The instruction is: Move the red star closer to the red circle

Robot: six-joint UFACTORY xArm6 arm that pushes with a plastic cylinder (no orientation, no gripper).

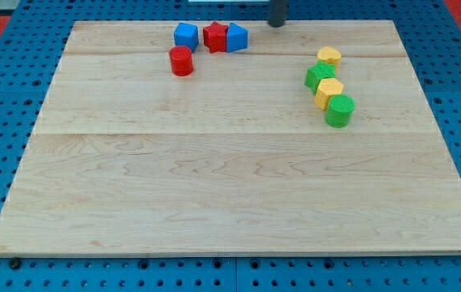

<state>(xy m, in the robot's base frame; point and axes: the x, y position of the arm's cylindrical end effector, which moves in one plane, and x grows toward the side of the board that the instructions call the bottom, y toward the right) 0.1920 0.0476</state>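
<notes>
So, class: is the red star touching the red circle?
Apart. The camera view shows bare wood between the red star and the red circle, which sits lower and further toward the view's left.

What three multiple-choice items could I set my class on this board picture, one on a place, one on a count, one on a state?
1. Where is the red star?
A. Between two blue blocks
B. Beside the green cylinder
C. At the view's bottom edge

2. How many yellow blocks are there?
A. One
B. Two
C. Four

3. How does my tip stand to the blocks?
A. Pressing on the red circle
B. Touching no block, at the view's top
C. Wedged between the green blocks

Key: 1 A, since the left blue block and the right blue block flank the star. 2 B, since an upper yellow block and a lower yellow block show. 3 B, since the tip stands apart, to the right of the blue block, with the red circle far from it.
</notes>
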